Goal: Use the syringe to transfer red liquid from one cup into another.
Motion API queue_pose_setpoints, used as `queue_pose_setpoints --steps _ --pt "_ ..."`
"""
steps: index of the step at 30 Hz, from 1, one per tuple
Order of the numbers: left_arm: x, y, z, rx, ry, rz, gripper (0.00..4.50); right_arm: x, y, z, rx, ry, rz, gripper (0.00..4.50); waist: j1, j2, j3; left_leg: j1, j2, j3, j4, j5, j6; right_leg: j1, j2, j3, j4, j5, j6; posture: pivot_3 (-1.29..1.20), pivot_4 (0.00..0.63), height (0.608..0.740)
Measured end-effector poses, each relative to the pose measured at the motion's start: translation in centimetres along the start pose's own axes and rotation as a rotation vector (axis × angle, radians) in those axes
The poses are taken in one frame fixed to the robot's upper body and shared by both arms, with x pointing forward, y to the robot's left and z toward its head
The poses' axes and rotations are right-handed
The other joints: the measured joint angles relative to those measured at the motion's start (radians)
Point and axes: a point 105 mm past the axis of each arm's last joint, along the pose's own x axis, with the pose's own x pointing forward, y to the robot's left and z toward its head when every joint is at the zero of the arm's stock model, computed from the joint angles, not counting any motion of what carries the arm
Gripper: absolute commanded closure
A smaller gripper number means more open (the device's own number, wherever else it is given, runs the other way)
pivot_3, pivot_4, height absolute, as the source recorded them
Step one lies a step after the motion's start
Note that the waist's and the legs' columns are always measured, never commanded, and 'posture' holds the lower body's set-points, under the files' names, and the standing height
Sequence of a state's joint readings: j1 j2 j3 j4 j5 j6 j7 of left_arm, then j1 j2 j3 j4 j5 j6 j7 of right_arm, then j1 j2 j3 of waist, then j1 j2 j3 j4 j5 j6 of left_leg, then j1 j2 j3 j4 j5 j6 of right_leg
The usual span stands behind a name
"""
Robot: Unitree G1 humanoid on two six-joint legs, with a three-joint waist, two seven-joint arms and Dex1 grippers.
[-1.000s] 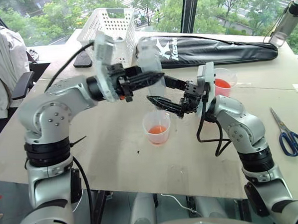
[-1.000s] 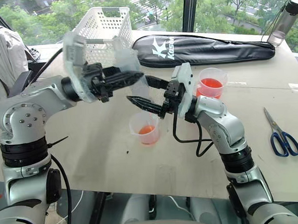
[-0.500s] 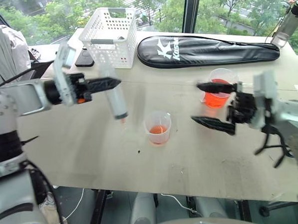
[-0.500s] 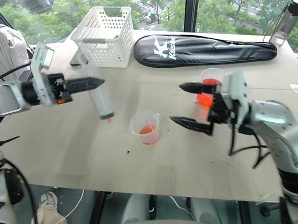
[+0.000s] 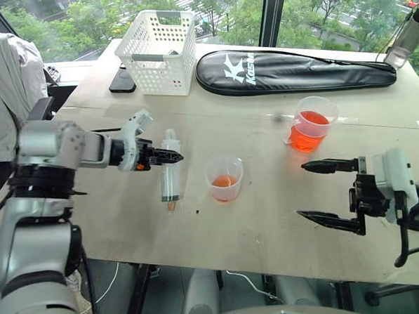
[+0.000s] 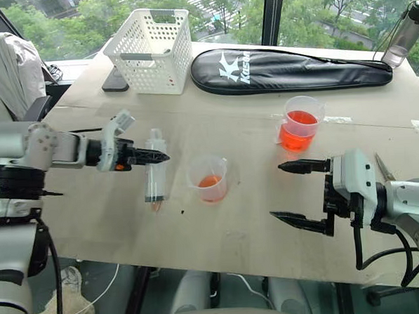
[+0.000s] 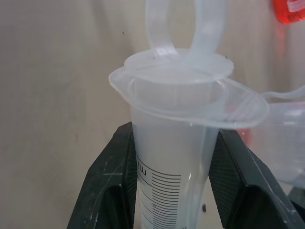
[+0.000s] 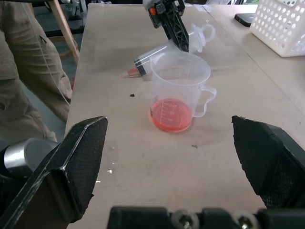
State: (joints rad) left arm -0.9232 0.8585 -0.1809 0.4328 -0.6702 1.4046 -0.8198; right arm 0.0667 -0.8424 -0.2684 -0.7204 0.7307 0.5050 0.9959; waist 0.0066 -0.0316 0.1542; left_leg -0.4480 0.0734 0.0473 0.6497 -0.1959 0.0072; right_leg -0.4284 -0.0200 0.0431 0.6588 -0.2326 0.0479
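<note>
- At four o'clock, nearest, the right gripper (image 6: 301, 193) is seen with jaws spread wide, empty.
- At nine o'clock, the left gripper (image 5: 169, 158) is clamped on the large clear plastic syringe (image 5: 170, 172), nozzle down beside the handled clear beaker (image 5: 225, 179), centre.
- Little red liquid (image 5: 224, 182) is left there; the handled clear cup (image 5: 310, 123) at one o'clock holds more, so transfer is judged mostly done.
- At twelve o'clock, a white perforated basket (image 5: 156, 42) and black zipped bag (image 5: 293, 69) are set clear.

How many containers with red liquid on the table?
2. The handled measuring beaker stands mid-table, just right of the syringe clamped in the left gripper. The larger cup stands farther back to the right, near the black bag. None seem hidden.
</note>
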Motion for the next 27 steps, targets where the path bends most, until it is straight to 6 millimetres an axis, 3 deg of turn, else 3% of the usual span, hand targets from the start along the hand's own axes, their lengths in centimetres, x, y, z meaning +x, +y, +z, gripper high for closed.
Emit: queue_pose_setpoints --steps 5,11,14,17,21,22,24,27 --pt "0.3 1.5 0.2 0.032 -0.007 0.076 0.08 -0.2 0.5 -0.3 0.016 -0.002 -0.016 0.0 0.0 0.0 0.0 0.0 0.0 -0.001 0.0 0.0 0.0 0.0 0.0 0.0 0.001 0.0 0.0 0.0 0.15 0.724" --pt "-1.1 1.8 0.9 0.024 -0.124 0.059 0.03 -0.6 1.3 -1.1 0.075 -0.031 -0.054 0.0 0.003 0.0 0.0 0.0 0.0 0.0 0.0 0.0 0.0 0.0 0.0 0.0 0.0 0.002 0.003 0.0 0.15 0.724" --pt "-2.3 1.5 -0.3 0.159 -0.265 0.058 0.03 -1.4 1.3 -1.6 0.102 -0.021 -0.123 0.0 -0.004 0.0 -0.001 0.0 0.0 0.001 -0.001 0.0 0.0 0.0 -0.002 0.0 0.0 0.002 0.003 0.0 0.15 0.724" --pt "-2.6 -0.3 -1.0 0.274 -0.433 0.024 0.03 -2.3 1.3 -2.4 0.133 -0.008 -0.185 0.0 0.005 -0.001 -0.001 0.0 0.0 0.0 0.0 0.0 0.0 0.001 -0.003 -0.001 0.0 0.001 0.001 0.0 0.15 0.724" --pt "-4.4 -2.5 -2.5 0.4 -0.618 -0.003 0.03 -4.4 0.9 -4.1 0.176 0.038 -0.285 0.0 0.009 -0.002 -0.002 0.008 -0.001 0.001 0.001 0.0 0.0 0.01 -0.005 -0.001 -0.002 0.0 0.0 0.0 0.15 0.724" --pt "-4.8 -3.1 -3.2 0.429 -0.657 -0.012 0.03 -5.1 0.8 -4.5 0.184 0.046 -0.319 0.0 0.008 -0.002 -0.002 0.017 -0.001 0.002 -0.001 0.0 0.0 0.017 -0.007 -0.001 -0.003 -0.001 0.0 0.0 0.15 0.724" --pt "-5.0 -3.5 -4.6 0.448 -0.667 -0.015 0.03 -6.1 0.8 -5.0 0.184 0.067 -0.349 0.0 0.006 -0.001 -0.003 0.018 -0.001 0.004 -0.001 -0.001 -0.001 0.018 -0.009 -0.001 -0.004 -0.003 0.002 0.0 0.15 0.724" --pt "-4.7 -2.2 -7.8 0.404 -0.616 0.004 0.03 -8.1 1.2 -6.3 0.221 0.111 -0.41 0.0 0.003 -0.001 -0.004 0.019 -0.001 0.004 -0.003 -0.001 -0.001 0.017 -0.011 0.0 -0.004 -0.003 0.001 0.0 0.15 0.724"
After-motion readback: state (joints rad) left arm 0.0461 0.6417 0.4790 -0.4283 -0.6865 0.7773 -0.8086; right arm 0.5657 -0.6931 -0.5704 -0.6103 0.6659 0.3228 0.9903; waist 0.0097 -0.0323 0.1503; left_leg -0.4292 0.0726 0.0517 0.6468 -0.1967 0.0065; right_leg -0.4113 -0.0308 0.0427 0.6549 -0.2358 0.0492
